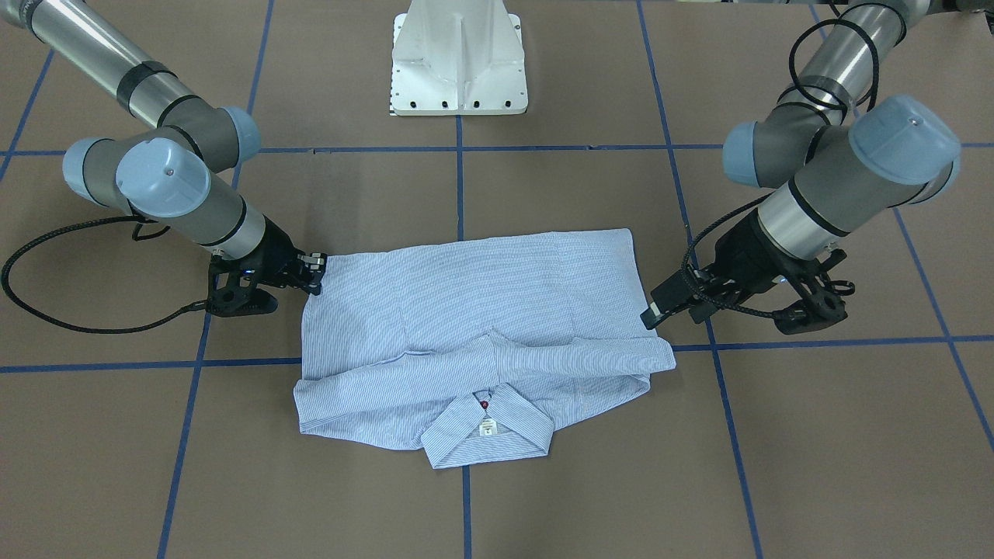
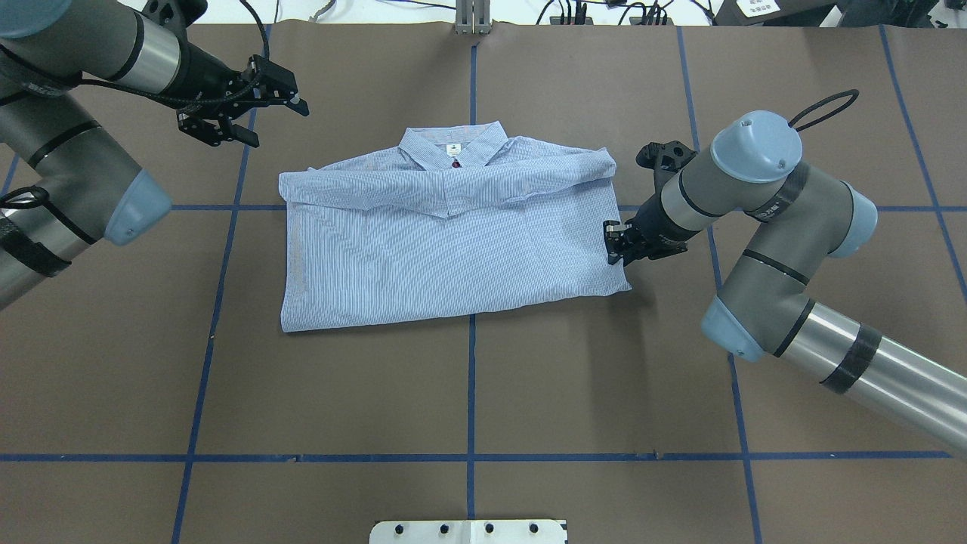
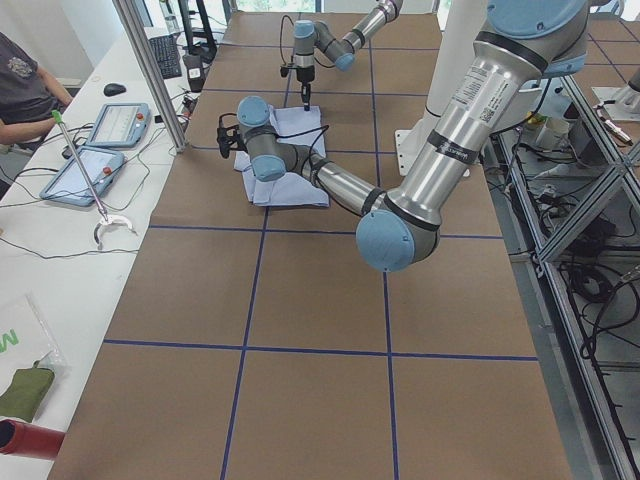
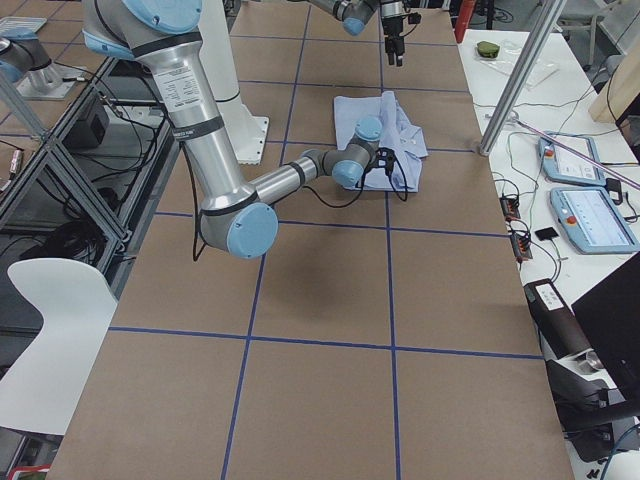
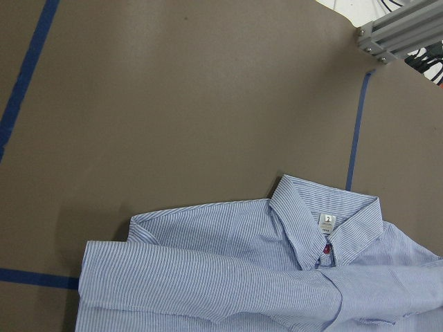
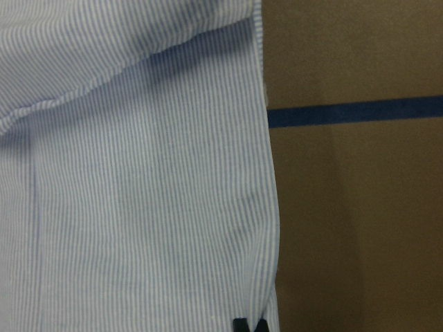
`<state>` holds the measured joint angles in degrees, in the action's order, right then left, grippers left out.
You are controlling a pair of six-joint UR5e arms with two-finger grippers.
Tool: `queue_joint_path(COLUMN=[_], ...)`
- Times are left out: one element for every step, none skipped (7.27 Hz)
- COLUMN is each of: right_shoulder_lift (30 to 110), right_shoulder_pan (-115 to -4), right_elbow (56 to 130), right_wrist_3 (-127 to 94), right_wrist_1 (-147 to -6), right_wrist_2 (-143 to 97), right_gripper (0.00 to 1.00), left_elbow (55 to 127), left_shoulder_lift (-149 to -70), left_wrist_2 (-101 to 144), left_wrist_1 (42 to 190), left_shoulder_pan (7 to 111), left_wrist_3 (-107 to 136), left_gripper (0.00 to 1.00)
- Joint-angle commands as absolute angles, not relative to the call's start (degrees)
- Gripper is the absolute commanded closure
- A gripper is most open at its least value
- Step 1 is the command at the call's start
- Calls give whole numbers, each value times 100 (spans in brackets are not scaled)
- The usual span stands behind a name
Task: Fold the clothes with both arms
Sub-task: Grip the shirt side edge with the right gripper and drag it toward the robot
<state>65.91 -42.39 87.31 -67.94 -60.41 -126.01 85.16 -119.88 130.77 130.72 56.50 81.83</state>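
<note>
Right jaws seemingly pinch the shirt [image 2: 453, 257] edge; left jaws wide open and empty.

Brown paper-covered table [image 2: 604, 378] fills most views, gridded with blue tape lines [image 2: 471, 378]. White pedestal base [image 1: 460, 70] sits top centre of the front view. Left side view: white bench [image 3: 30, 285] runs down the left edge, with a tablet [image 3: 115, 124], a second tablet [image 3: 82, 175], a keyboard [image 3: 164, 55] and loose cables. Aluminium post [image 3: 150, 75] upper left, a person [image 3: 20, 75] at the far upper left. Right side view: white chair [image 4: 45, 330] lower left, aluminium framing [image 4: 60, 170] along the left. Light is flat and even.
</note>
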Motion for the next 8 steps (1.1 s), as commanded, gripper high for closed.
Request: queue_joint_path(right_shoulder_lift=[6635, 6775, 7194, 7485, 7636, 7855, 7892, 8075], right_shoulder_pan=[-4271, -4289, -4280, -4272, -4184, -4018, -3886, -3754], right_elbow=[8850, 9138, 9610, 9937, 10027, 10289, 10475, 10659], right_wrist_3=[-6794, -6794, -6794, -6803, -6803, -6872, -7265, -7347], right_wrist_1=[-6012, -6003, -5959, -5959, -5950, -5959, -5959, -5959], right_wrist_2=[-12761, -13023, -13278, -13376, -13429, -13438, -13438, -13421], right_gripper=[100, 100, 100, 100, 100, 100, 100, 100], left_elbow=[8517, 8525, 8569, 8613, 8674, 8744, 8806, 8807], left_shoulder_lift=[-11988, -11988, -11980, -11979, -11971, -11971, -11971, -11971], left_wrist_2=[13078, 13096, 13104, 13096, 13096, 13087, 13087, 13087], left_wrist_1=[13069, 13069, 13017, 12956, 12929, 12816, 12754, 12736], left_shoulder_pan=[5660, 5721, 5739, 5739, 5739, 5739, 5739, 5739], left_wrist_3=[8183, 8183, 8183, 8174, 8183, 8183, 8183, 8183], left_gripper=[1, 1, 1, 1, 1, 1, 1, 1])
